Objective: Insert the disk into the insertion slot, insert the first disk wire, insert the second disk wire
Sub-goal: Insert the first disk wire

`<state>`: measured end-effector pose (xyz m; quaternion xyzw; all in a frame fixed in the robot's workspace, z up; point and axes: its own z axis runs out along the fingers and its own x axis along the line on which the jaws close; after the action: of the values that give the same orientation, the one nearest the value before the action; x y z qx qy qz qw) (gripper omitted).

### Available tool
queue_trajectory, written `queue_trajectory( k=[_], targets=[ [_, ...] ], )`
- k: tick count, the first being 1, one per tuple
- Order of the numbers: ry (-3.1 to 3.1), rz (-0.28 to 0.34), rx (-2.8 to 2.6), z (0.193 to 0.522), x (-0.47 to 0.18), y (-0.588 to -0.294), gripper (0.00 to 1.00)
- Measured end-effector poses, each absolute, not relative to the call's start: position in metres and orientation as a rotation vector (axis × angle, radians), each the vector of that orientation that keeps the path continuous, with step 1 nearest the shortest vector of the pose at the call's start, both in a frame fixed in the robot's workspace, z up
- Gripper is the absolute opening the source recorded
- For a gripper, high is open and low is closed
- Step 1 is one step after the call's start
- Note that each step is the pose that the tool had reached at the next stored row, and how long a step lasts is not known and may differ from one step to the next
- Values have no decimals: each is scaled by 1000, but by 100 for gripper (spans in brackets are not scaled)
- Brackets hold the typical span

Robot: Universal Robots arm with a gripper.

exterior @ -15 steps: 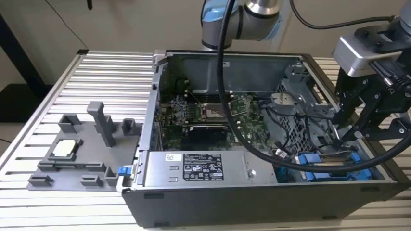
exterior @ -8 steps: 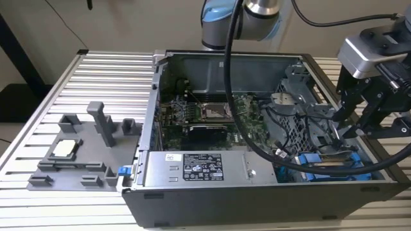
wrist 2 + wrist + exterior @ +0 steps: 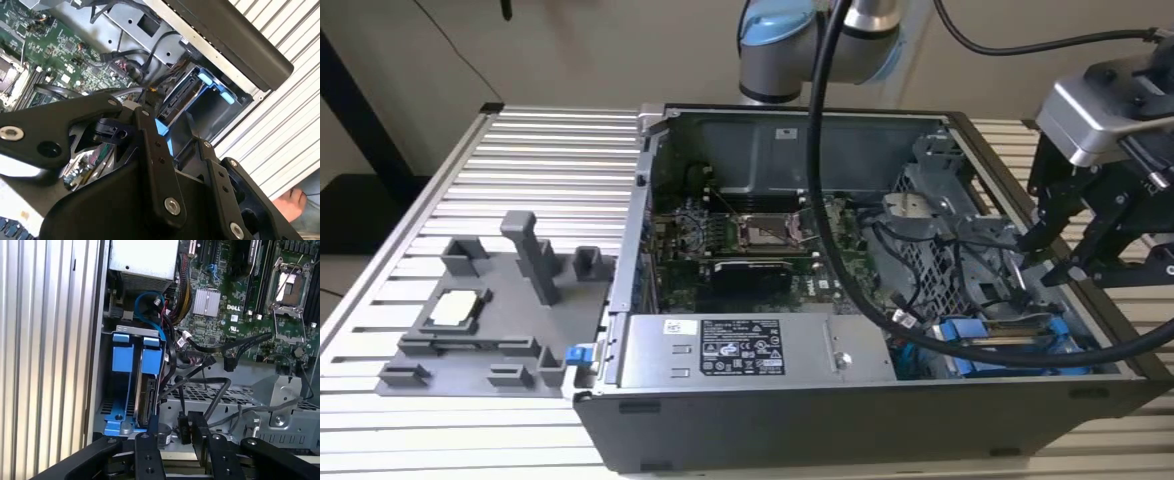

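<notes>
Exterior view: black gripper [image 3: 1057, 262] above dark computer case [image 3: 854, 420], right side; can't tell its grip state. Silver-grey disk in blue carrier [image 3: 1007, 335], long axis left-right. Second wrist view: disk on edge. First wrist view: disk sits lengthwise inside blue carrier.

Slatted table [image 3: 547, 150], computer case [image 3: 854, 430], grey fixture [image 3: 480, 330]
</notes>
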<state>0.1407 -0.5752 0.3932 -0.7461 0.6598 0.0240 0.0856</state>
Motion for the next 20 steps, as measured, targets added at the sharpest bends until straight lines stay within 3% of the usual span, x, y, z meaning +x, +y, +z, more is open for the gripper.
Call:
queue_trajectory(
  k=[10,13,15,20],
  targets=[
    [1966,71,-2224,391,141,-575,41],
    [1966,71,-2224,391,141,-575,32],
    [1965,71,-2224,391,141,-575,20],
    [1966,71,-2224,391,141,-575,19]
  ],
)
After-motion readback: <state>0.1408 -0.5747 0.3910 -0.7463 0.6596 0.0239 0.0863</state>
